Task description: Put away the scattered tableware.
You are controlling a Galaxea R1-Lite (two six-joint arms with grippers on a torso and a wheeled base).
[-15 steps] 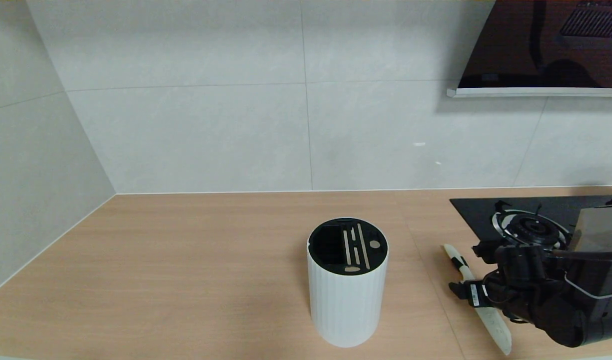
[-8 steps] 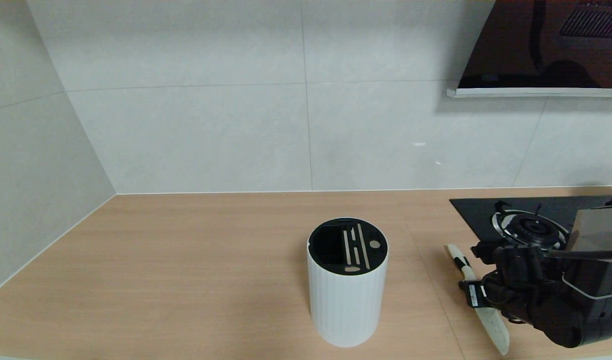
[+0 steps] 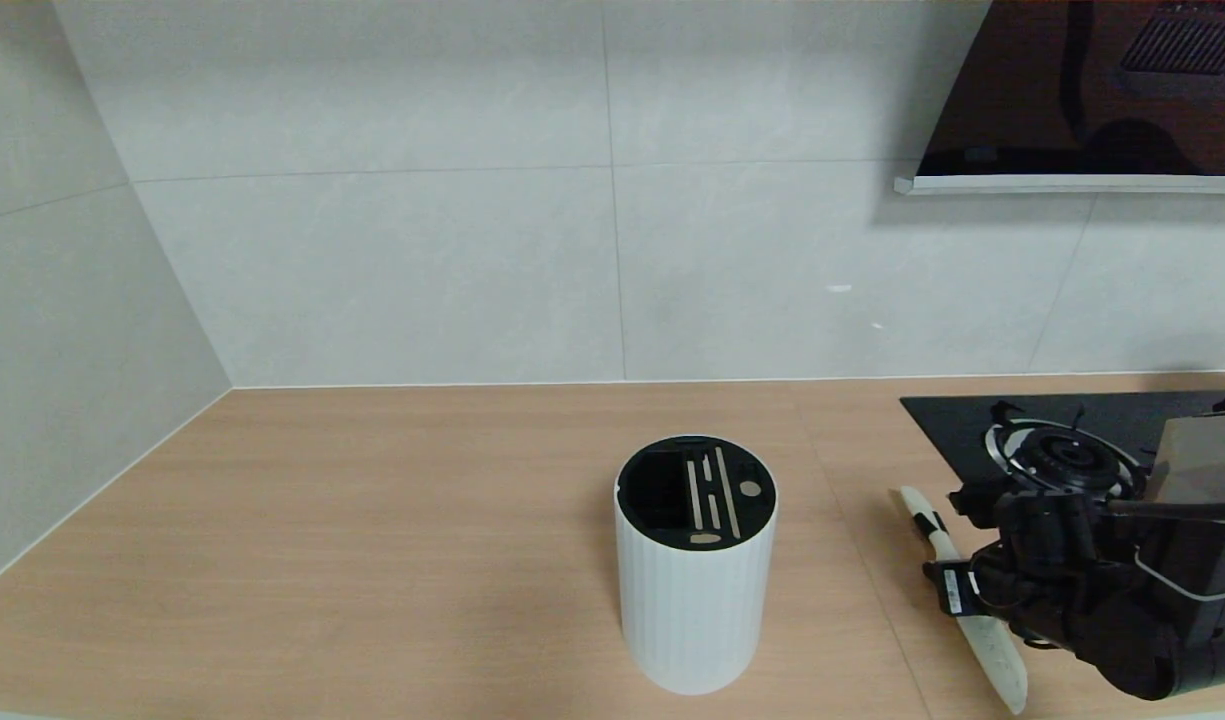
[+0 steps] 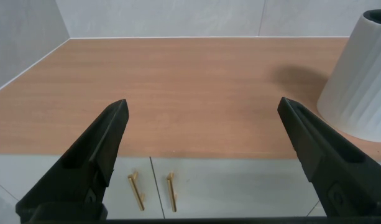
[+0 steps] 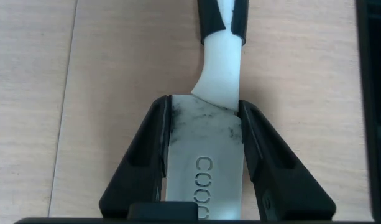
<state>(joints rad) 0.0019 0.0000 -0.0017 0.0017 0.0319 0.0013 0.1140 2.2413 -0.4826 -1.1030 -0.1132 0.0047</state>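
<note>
Both sides of my right claw (image 5: 204,109) now pinch the ceramic knife (image 3: 934,540) by its blade, lower right on the bench (image 3: 422,520). Its handle has nudged rightward, so lifting toward the knife block (image 3: 694,600) seems next.

Bright, even light. The knife (image 3: 997,655) casts a faint shadow beside the right gripper (image 5: 204,124); the holder's (image 3: 694,600) shadow falls away from it.
</note>
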